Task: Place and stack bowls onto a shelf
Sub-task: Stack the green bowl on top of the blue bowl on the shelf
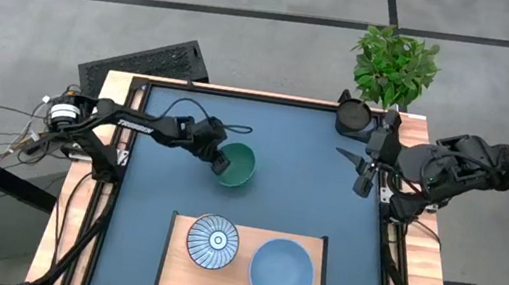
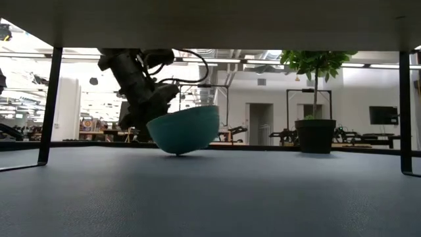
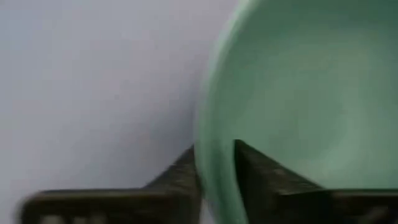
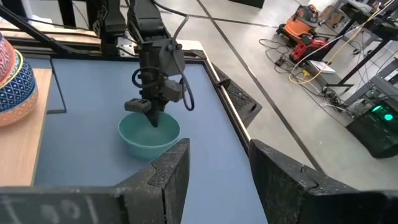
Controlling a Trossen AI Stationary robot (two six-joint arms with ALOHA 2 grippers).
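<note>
A green bowl [image 1: 241,165] sits left of the table's middle. My left gripper [image 1: 221,163] is shut on its left rim; the low view shows the bowl [image 2: 185,130] tilted. The pale wooden shelf [image 1: 176,274] lies at the near edge. On it stand a blue-and-white radial-striped bowl [image 1: 213,242] and a wider plain blue bowl [image 1: 282,272]. My right gripper [image 1: 366,174] waits open near the table's right edge, touching nothing; its wrist view [image 4: 217,168] looks across at the green bowl [image 4: 149,138]. My left gripper holds the green bowl by its rim [image 3: 214,155] on the side toward the table's left. One finger [image 3: 258,177] is inside the bowl and one [image 3: 183,171] outside. The fingers slant down from the left. The bowl is tilted, its underside [image 2: 179,153] low at the tabletop.
A plant in a dark pot [image 1: 352,115] stands at the far right corner. The dark blue tabletop [image 1: 308,191] lies bare between the green bowl and the shelf. A raised frame [image 1: 127,184] borders the table.
</note>
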